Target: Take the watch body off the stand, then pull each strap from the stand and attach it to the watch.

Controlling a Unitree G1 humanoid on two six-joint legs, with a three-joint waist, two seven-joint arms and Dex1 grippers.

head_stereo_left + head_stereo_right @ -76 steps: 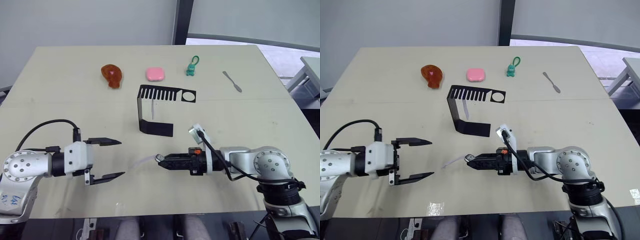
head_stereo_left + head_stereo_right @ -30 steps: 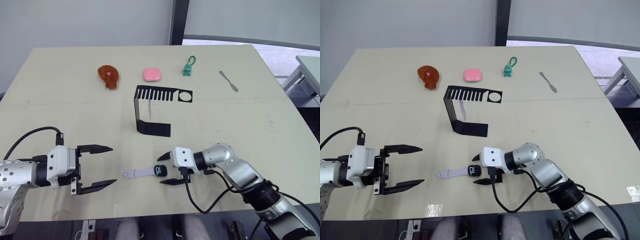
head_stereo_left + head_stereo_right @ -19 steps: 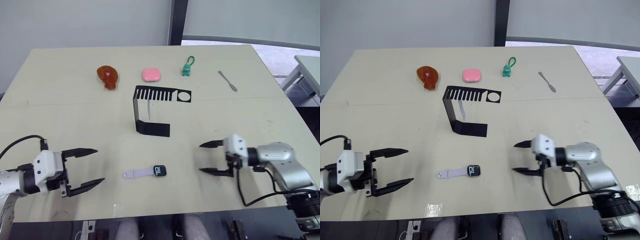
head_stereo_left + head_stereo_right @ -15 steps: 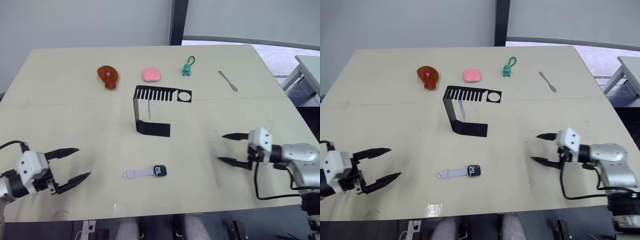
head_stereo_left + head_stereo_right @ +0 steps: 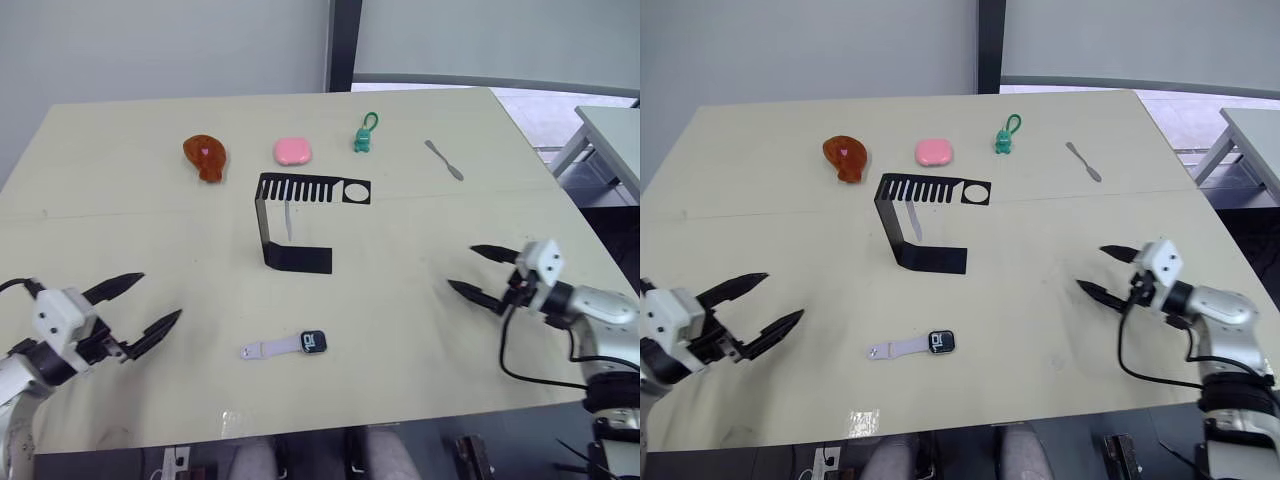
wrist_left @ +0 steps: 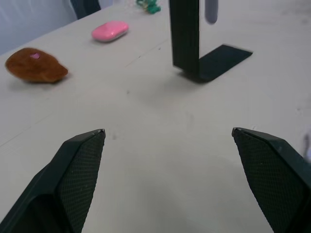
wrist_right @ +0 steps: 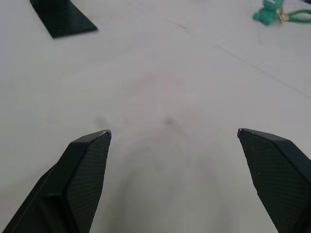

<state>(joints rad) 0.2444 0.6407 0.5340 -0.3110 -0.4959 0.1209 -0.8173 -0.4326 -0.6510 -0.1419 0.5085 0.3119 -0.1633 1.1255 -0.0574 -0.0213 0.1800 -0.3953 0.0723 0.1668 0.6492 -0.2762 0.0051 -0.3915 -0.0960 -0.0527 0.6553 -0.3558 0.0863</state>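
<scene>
My left gripper [image 5: 140,309] and right gripper [image 5: 486,274] hang wide open and empty, well apart from the watch [image 5: 313,342], which lies flat on the surface [image 5: 420,230] with one strap [image 5: 268,349] attached, the other strap [image 5: 288,220] hanging on the stand [image 5: 285,225].

Second strap [image 6: 212,10] on stand [image 6: 187,36], ahead of left gripper [image 6: 167,133]: top cut by frame edge. Watch body [image 5: 314,342] screen digits too small to read.

Bright even daylight, soft wrist-view blur
</scene>
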